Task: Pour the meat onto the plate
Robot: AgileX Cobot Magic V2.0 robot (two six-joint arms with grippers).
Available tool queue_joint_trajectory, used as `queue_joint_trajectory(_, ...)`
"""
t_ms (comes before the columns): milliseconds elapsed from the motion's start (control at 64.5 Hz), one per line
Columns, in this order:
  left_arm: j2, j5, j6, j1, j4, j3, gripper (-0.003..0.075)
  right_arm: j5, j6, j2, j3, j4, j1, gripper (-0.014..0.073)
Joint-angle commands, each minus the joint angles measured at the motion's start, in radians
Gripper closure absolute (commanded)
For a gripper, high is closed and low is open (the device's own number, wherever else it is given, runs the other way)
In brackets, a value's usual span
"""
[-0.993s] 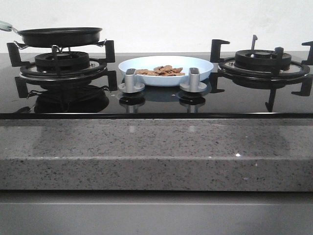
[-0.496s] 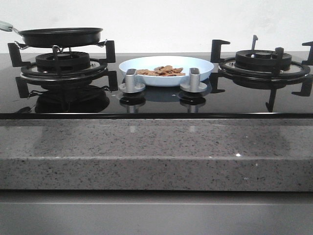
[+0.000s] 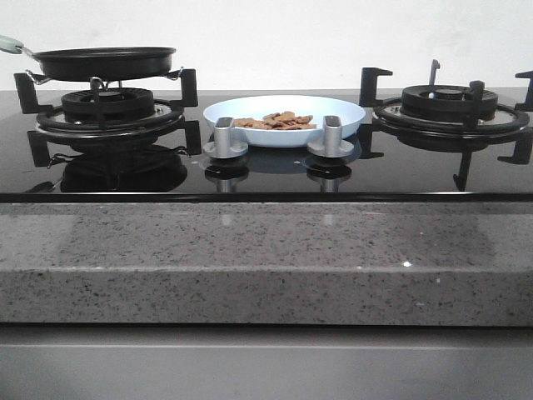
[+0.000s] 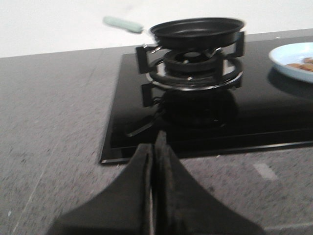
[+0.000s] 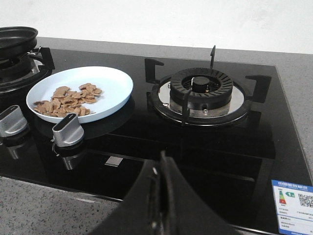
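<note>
The pale blue plate [image 3: 283,119] sits on the black glass hob between the two burners. A heap of light-brown meat pieces [image 3: 277,122] lies on it. The plate [image 5: 80,93] and the meat [image 5: 66,102] also show in the right wrist view, and the plate's edge [image 4: 296,60] in the left wrist view. The black frying pan [image 3: 102,62] rests on the left burner, empty as seen in the left wrist view [image 4: 197,32]. My left gripper [image 4: 153,149] is shut and empty over the stone counter, short of the hob's near edge. My right gripper [image 5: 159,169] is shut and empty short of the hob's front edge.
Two silver knobs [image 3: 223,137] [image 3: 331,137] stand in front of the plate. The right burner [image 3: 450,107] with its black grate is bare. A grey speckled counter [image 3: 266,258] runs along the front. The pan's pale green handle [image 4: 122,23] points away to the left.
</note>
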Motion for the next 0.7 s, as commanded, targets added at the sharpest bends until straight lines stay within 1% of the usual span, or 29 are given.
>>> queue_joint_trajectory(0, -0.045, -0.081, -0.01, 0.027, -0.014, 0.019, 0.0741, -0.085, -0.009, 0.004, -0.026, 0.006, -0.003, 0.0654)
queue_joint_trajectory(62, -0.08, -0.108, -0.01, 0.036, -0.014, 0.063, 0.0741, -0.085, -0.009, 0.004, -0.026, 0.006, -0.003, 0.0654)
queue_joint_trajectory(124, -0.075, -0.176, -0.01, 0.036, -0.014, 0.098, 0.0741, -0.084, -0.009, 0.004, -0.026, 0.006, -0.003, 0.0654)
queue_joint_trajectory(155, -0.077, -0.148, -0.01, 0.036, -0.014, 0.092, 0.0741, -0.084, -0.009, 0.004, -0.026, 0.006, -0.003, 0.0654)
queue_joint_trajectory(279, -0.077, -0.185, -0.01, 0.036, -0.014, 0.094, 0.0741, -0.085, -0.009, 0.004, -0.026, 0.006, -0.003, 0.0654)
queue_joint_trajectory(682, -0.077, -0.185, -0.01, 0.036, -0.014, 0.094, 0.0741, -0.085, -0.009, 0.004, -0.026, 0.006, -0.003, 0.0654)
